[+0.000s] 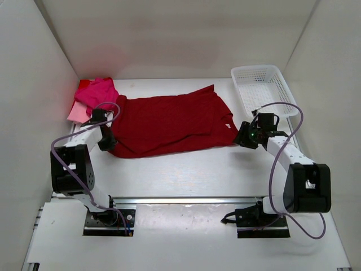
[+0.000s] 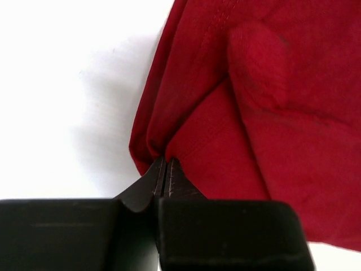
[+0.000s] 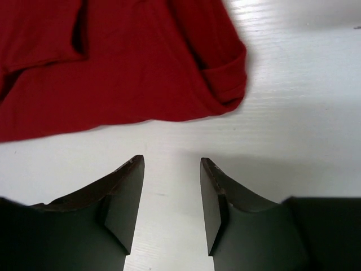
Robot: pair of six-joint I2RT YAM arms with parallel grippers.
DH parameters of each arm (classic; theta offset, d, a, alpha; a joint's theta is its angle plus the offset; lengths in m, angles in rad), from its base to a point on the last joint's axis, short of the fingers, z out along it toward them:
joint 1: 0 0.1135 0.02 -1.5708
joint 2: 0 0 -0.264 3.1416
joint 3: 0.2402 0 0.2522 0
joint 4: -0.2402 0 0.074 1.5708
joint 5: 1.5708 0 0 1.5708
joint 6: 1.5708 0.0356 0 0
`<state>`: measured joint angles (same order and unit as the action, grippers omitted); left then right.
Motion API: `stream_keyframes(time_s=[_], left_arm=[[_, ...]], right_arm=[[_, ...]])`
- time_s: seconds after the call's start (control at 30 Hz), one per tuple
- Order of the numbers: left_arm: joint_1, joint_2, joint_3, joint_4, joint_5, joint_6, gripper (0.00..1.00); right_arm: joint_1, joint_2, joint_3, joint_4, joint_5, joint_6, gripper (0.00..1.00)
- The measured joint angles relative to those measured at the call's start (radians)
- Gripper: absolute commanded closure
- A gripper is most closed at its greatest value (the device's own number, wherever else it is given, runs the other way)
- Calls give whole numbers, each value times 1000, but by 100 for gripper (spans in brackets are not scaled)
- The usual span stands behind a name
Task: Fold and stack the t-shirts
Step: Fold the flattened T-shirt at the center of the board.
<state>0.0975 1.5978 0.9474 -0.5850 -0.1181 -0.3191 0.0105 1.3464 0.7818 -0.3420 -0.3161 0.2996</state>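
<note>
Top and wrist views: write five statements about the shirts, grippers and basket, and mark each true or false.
1. The left gripper is shut on the crimson shirt. True.
2. The right gripper grips the crimson shirt. False: its fingers are open over bare table, short of the cloth's edge.
3. The basket sits at the far left. False: it is at the far right.
4. The hot pink shirt lies at the far left. True.
5. The crimson shirt is folded square. False: it lies spread out.
</note>
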Motion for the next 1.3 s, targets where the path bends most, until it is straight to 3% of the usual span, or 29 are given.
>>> stream_keyframes(time_s=[0.23,0.6,0.8,1.0,1.3], left_arm=[[29,-89,-34,-50,18,-27,100],[82,-120,-105,-71,74,-92,100],[77,-120,-105,-72,80,-92,100],[65,-120,-105,-73,79,-85,100],[27,-122,-105,-103,27,-71,100]], right_arm=[[-5,119,-10,98,31,82,56],[-66,177,-137,375,16,362,58],[-53,217,-167,481,40,461,100],[-56,175,-235,526,48,541,100],[-105,-55,-357,397,45,575,100]])
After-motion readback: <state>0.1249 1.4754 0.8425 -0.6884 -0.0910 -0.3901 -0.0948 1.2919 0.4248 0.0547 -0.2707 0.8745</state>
